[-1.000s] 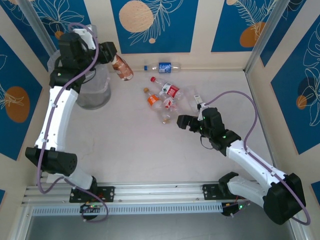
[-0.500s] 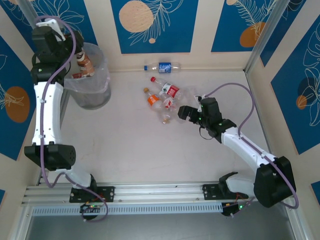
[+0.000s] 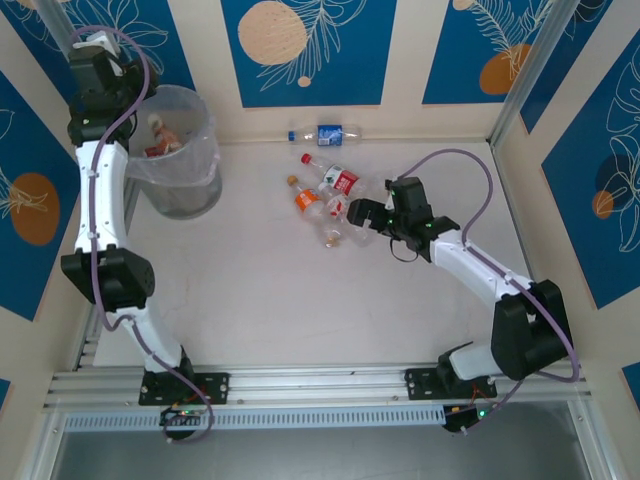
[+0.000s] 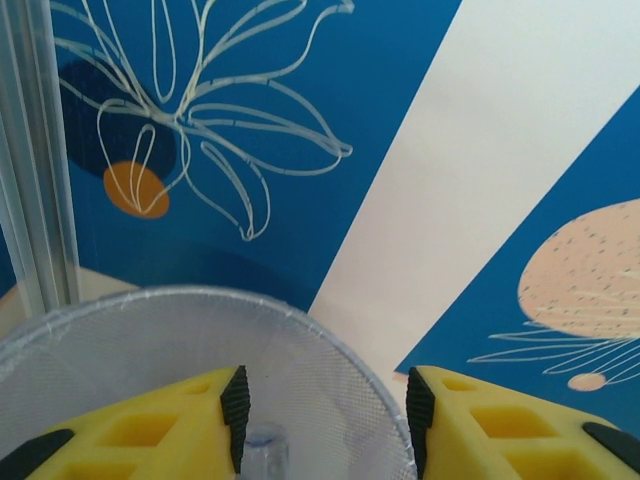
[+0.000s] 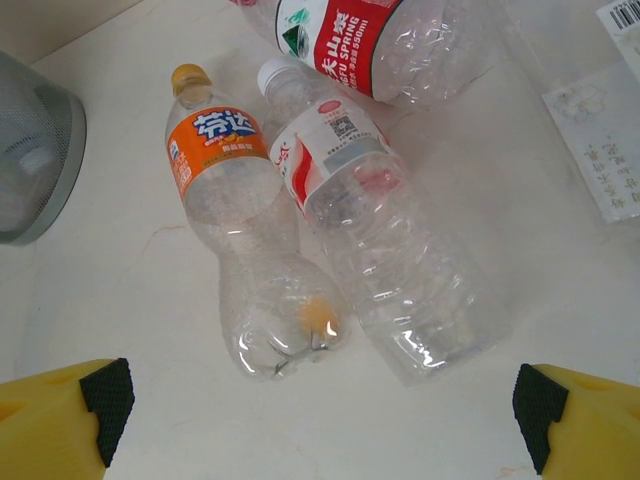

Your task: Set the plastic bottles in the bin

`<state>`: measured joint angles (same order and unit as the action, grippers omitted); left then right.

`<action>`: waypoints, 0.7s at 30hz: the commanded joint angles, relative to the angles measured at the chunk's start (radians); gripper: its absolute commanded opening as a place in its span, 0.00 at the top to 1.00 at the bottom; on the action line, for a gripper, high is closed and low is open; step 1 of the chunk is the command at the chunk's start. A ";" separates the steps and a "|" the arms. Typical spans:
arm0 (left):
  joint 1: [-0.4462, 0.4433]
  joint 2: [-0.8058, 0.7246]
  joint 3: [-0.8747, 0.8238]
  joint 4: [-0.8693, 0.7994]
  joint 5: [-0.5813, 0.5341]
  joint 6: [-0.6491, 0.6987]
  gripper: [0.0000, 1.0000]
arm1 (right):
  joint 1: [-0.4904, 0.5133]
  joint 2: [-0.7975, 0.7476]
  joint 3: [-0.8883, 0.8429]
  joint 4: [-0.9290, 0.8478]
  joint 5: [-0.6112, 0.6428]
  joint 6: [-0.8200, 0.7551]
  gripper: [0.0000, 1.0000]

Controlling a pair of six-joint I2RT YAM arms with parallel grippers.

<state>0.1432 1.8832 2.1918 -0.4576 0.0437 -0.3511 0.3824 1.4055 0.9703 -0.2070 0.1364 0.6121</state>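
The bin point(image 3: 185, 160) is a grey mesh wastebasket with a clear liner, at the back left. A bottle with a brown-red label point(image 3: 160, 133) lies inside it. My left gripper point(image 3: 118, 80) hangs over the bin's left rim. In the left wrist view, the left gripper point(image 4: 327, 415) has its jaws apart over the mesh rim point(image 4: 330, 340), with a clear bottle neck point(image 4: 265, 448) below them. Several plastic bottles lie mid-table: orange-labelled point(image 5: 235, 230), white-and-red-labelled point(image 5: 390, 250), red-labelled point(image 5: 370, 40). My right gripper point(image 5: 322, 400) stands open just short of them point(image 3: 355, 220).
A blue-labelled bottle point(image 3: 325, 133) lies against the back wall. A clear plastic item with a white label point(image 5: 600, 120) lies to the right of the bottles. The bin's grey side point(image 5: 30, 150) shows at the left of the right wrist view. Patterned walls close in the table.
The left arm carried the brown-red-labelled bottle left from beside the bin to over it and let go; the bottle now lies inside. The right gripper moved left toward the bottle cluster.
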 commanded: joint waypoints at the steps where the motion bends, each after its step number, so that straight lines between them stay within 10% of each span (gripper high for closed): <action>1: 0.013 0.022 0.037 -0.028 0.007 0.015 0.49 | -0.013 0.041 0.068 -0.038 -0.035 -0.032 0.00; 13: -0.020 -0.068 -0.042 -0.041 0.299 -0.050 0.17 | -0.176 0.578 0.659 -0.152 -0.163 -0.187 0.00; 21: -0.202 -0.192 -0.239 0.070 0.351 -0.021 0.01 | -0.273 1.006 1.232 -0.274 -0.322 -0.124 0.04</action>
<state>0.0269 1.7348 1.9949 -0.4603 0.3332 -0.3923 0.1322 2.3337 2.0850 -0.4110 -0.0860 0.4568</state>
